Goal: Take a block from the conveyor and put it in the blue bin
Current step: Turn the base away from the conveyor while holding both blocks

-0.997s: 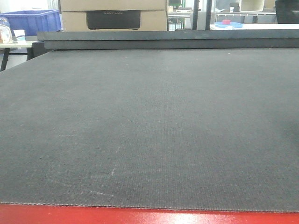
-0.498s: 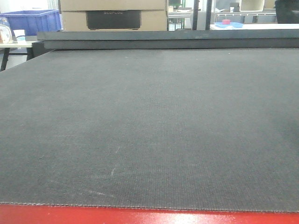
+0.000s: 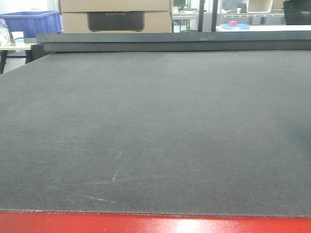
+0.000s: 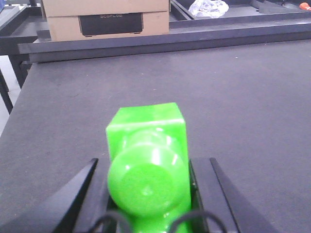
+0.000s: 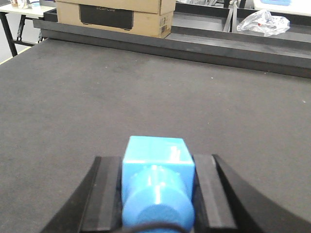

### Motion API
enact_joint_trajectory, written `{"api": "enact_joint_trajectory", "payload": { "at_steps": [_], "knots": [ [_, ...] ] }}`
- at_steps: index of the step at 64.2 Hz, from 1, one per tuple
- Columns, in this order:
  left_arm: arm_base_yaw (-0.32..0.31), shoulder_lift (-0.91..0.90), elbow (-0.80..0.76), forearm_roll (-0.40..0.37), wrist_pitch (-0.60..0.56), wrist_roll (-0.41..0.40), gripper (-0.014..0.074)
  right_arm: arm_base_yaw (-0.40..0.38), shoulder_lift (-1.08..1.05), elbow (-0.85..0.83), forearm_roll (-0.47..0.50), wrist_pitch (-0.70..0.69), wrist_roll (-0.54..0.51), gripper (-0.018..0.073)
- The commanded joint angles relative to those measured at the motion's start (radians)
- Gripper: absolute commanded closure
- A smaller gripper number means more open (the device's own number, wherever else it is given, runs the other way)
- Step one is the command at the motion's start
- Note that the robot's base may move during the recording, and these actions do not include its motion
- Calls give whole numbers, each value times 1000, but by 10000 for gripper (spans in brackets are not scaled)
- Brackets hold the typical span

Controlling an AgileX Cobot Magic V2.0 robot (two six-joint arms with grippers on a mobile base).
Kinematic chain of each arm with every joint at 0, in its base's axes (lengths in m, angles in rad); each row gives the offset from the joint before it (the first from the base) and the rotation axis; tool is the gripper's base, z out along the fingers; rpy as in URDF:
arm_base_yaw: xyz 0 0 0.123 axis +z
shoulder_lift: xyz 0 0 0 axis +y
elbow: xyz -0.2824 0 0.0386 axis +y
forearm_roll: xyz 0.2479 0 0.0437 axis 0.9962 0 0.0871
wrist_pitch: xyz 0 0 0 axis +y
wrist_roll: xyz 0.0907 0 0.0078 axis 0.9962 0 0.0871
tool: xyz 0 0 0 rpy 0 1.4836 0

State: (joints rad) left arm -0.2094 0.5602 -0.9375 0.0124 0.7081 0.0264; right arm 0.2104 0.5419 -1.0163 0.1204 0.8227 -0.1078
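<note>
You have the bright green block, stud facing the wrist camera, clamped in the left gripper over the conveyor, a wide dark grey woven belt with faint scuffs and a red near edge.

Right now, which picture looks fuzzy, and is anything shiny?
Left wrist view: the green block sits so close its stud blurs, with pale glare. Right wrist view: the blue block is soft too. Front view: the conveyor looks evenly lit, slightly hazy.
</note>
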Motion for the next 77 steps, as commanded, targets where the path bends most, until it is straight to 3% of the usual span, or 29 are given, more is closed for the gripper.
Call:
{"api": "enact_joint_trajectory", "payload": {
  "at_steps": [1, 77],
  "knots": [
    [-6, -4, -1, -2, -18, -5, 707, 1, -6, -9, -3, -24, -6, 712],
    [-6, -4, -1, -2, -18, -5, 707, 1, -6, -9, -3, -24, -6, 712]
  ]
}}
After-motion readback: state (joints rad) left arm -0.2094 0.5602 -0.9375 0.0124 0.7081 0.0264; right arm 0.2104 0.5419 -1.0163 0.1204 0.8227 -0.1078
